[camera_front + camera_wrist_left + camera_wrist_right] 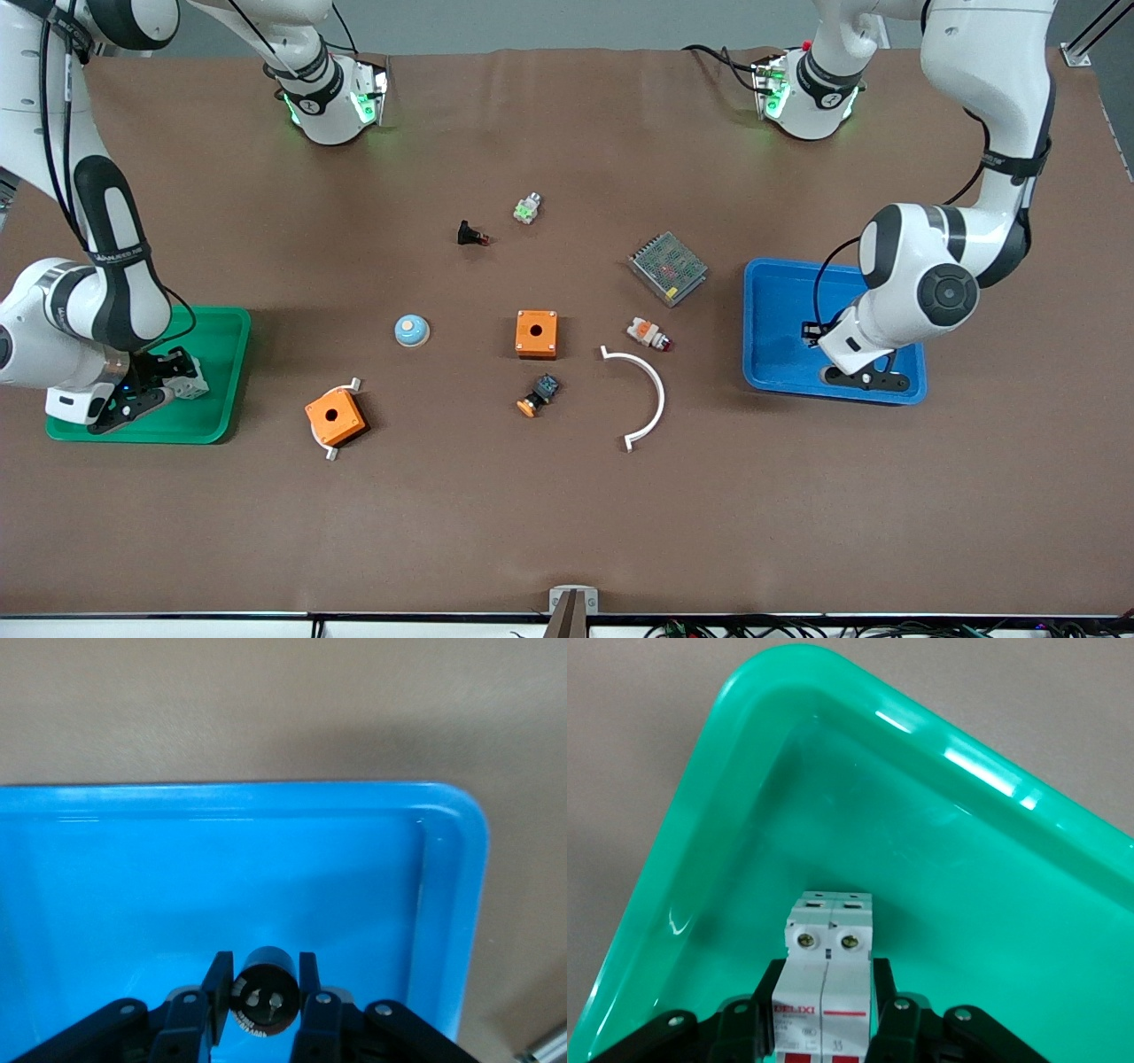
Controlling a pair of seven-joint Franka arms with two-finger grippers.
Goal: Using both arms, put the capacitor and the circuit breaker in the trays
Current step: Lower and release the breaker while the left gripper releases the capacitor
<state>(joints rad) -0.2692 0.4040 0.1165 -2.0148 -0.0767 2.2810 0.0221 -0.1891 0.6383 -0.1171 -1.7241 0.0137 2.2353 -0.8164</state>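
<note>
Holding one part now and releasing the other, one per arm. My left gripper (257, 997) is above the blue tray (775, 292) at the left arm's end of the table (567, 514); its fingers (216, 992) are closed snug on the capacitor (264, 997), a black stub with its light-marked end facing the wrist camera. I can't tell whether the capacitor touches the tray floor.

My right gripper (826, 1001) is down in the green tray (217, 372) at the right arm's end, fingers (767, 1010) opening on both sides of the circuit breaker (829, 966), white-grey, screw terminals pointing into the tray.

Loose on the table between the trays: two orange boxes (537, 333), a white curved strip (642, 394), a metal mesh-covered unit (668, 268), and a pale blue dome (412, 330).
</note>
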